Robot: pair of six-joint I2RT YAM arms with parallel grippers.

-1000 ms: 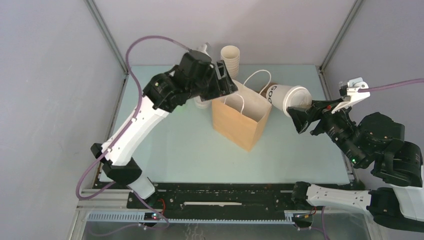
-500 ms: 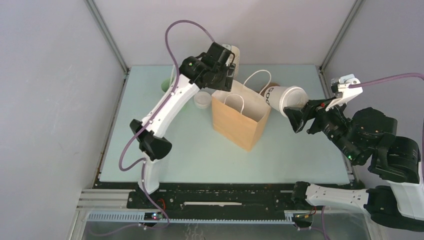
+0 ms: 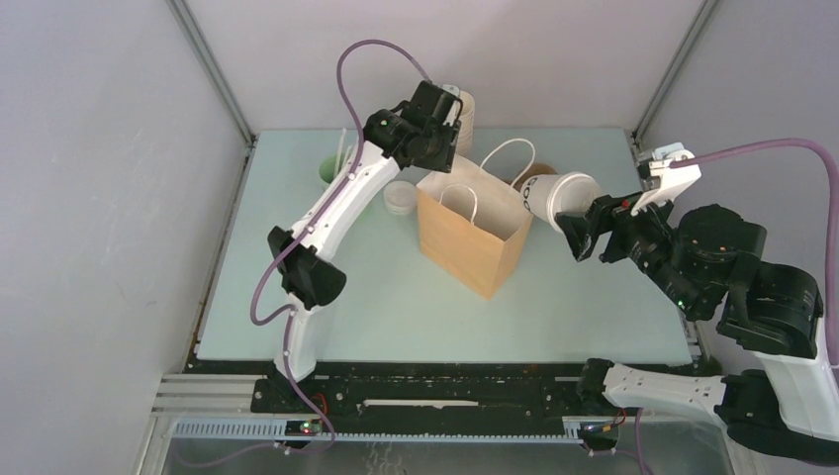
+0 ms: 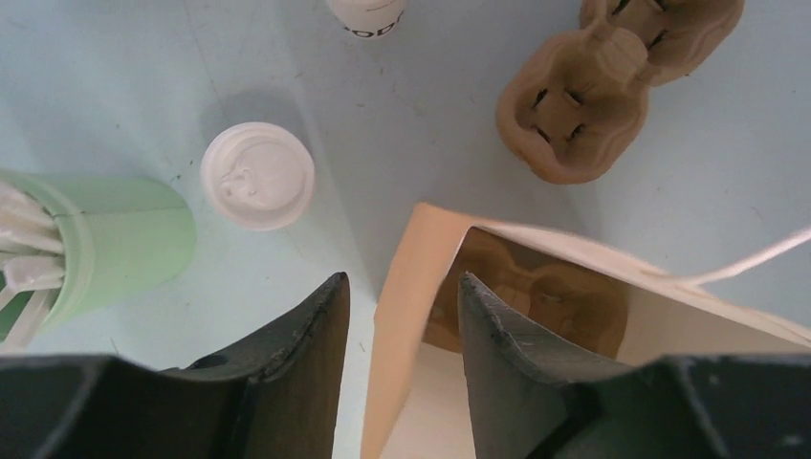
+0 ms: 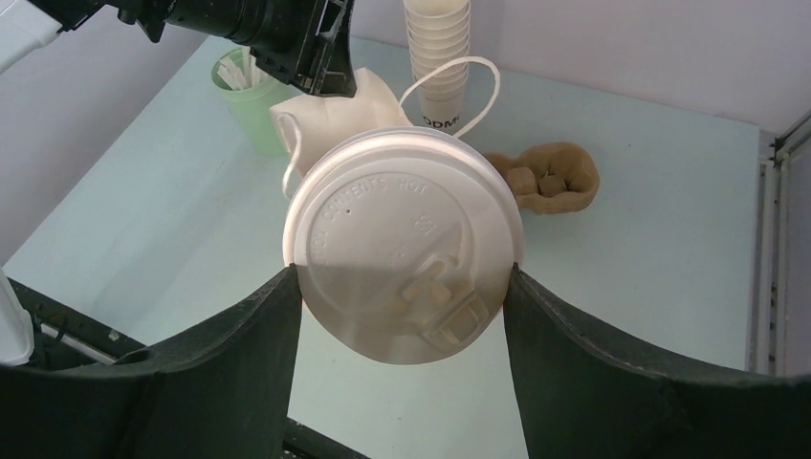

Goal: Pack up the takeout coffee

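Brown paper bag (image 3: 465, 247) gapes wide open on top! White loop handles (image 3: 512, 142) arch over its rim; left gripper (image 4: 402, 287) straddles the far-left corner. Right gripper (image 5: 402, 277) clamps the white lidded paper cup (image 3: 559, 196) just beside the right rim. Stacked white cups (image 5: 438, 57) and tan pulp carrier (image 4: 593, 86) crowd behind.

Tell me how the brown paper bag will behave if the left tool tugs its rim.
Probably floppy: the paper bag is thin-walled, and the left tool straddles one edge of its open mouth, so that wall may bend. Likely light and apt to tip or slide: it stands tall, with only a pulp cup carrier visible inside.
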